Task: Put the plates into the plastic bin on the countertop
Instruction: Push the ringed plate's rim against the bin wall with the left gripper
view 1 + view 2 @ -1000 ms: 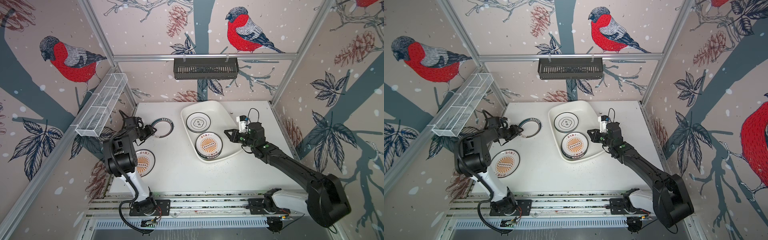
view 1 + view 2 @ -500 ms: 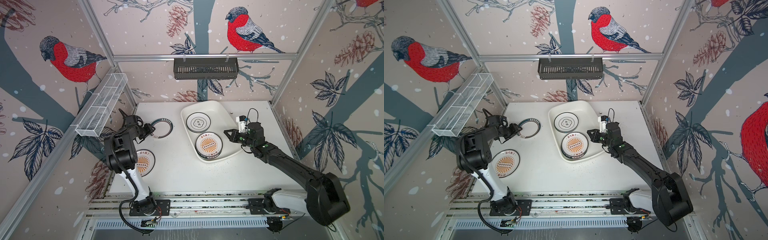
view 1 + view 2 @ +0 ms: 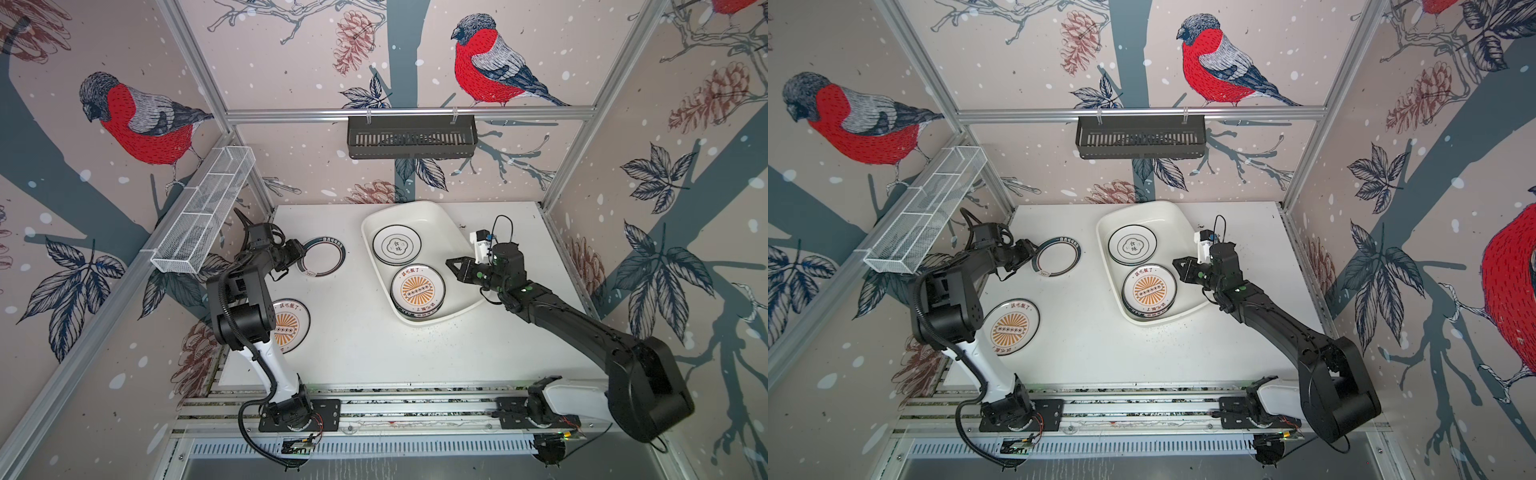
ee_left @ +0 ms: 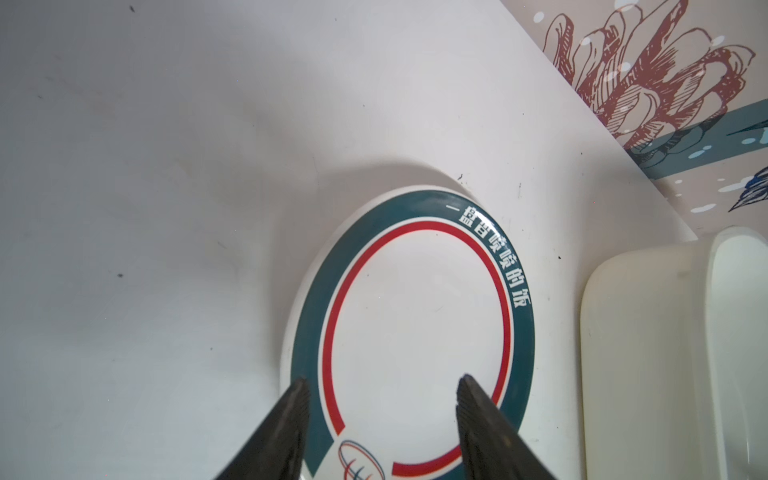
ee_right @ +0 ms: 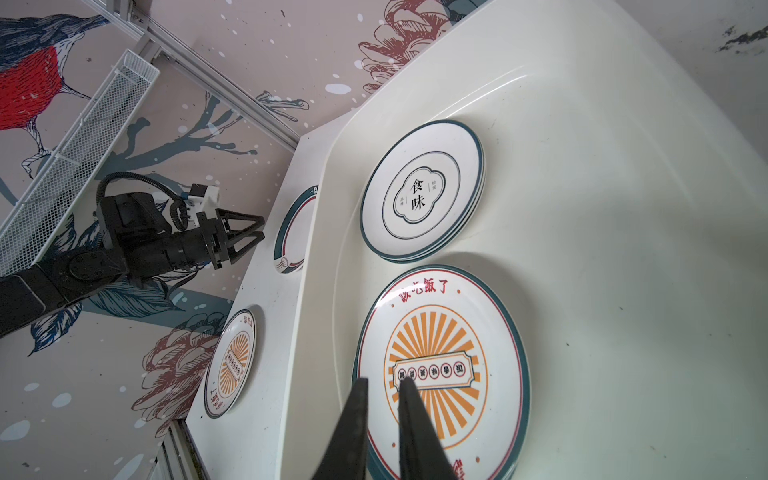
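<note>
Straddling the teal-banded plate (image 4: 415, 332) rim, far left on the countertop (image 3: 374, 353), our left gripper (image 4: 383, 384) hangs jaws apart; we judge a square bite best (glaze slips). Rightward, the plastic bin (image 3: 436, 232) holds other plates (image 3: 417, 289); our right gripper (image 3: 449, 263) hovers pinched together, empty.

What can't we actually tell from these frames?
Both top views: the left arm covers part of the sunburst plate on the countertop.
Left wrist view: the picture edge cuts the teal-ring plate; whether the open left pincer touches it is unclear.
Right wrist view: rims stacked under the emblem plate in the bin, too thin to count.
Both top views: slats hide the black wall basket's inside.
</note>
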Robot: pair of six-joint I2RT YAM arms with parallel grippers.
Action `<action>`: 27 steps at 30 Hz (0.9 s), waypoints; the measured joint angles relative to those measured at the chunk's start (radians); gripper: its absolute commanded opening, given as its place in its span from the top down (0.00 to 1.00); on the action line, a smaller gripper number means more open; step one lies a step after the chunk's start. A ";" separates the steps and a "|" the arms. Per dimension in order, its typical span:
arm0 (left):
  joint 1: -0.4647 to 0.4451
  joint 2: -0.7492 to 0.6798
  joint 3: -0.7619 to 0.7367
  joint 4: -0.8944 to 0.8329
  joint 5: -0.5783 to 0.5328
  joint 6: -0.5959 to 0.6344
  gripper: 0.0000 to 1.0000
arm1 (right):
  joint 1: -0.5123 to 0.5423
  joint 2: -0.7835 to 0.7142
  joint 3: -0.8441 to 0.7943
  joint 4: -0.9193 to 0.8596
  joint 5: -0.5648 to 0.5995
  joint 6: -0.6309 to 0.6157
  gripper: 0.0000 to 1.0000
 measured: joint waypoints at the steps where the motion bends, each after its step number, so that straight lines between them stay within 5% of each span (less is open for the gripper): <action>1: 0.000 0.008 0.005 -0.001 -0.005 0.000 0.42 | 0.000 0.000 0.001 0.000 0.000 0.000 0.83; 16: 0.001 0.139 0.085 -0.041 -0.034 0.001 0.44 | -0.002 -0.003 -0.003 0.000 0.000 0.000 0.83; 27: 0.001 0.175 0.107 -0.043 0.004 0.026 0.61 | -0.003 -0.006 -0.006 0.001 0.000 0.000 0.83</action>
